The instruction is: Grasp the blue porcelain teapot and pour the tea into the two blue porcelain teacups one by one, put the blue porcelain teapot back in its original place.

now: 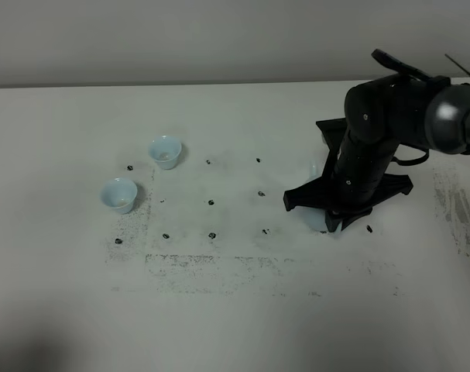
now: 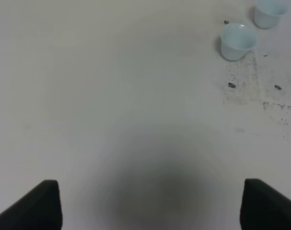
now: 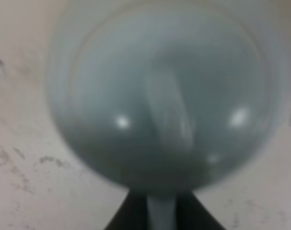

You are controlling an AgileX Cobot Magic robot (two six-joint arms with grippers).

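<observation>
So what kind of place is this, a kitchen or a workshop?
Most likely a robotics test bench, not a kitchen: a bare white table, scuffed and dotted with small black marks set in rows, a black robot arm bent over a pale blue teapot, and a plain blank wall behind.

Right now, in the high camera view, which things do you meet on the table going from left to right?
Front cup → back cup → teapot. The right arm overlaps the teapot, so I leave it out of the order.
</observation>
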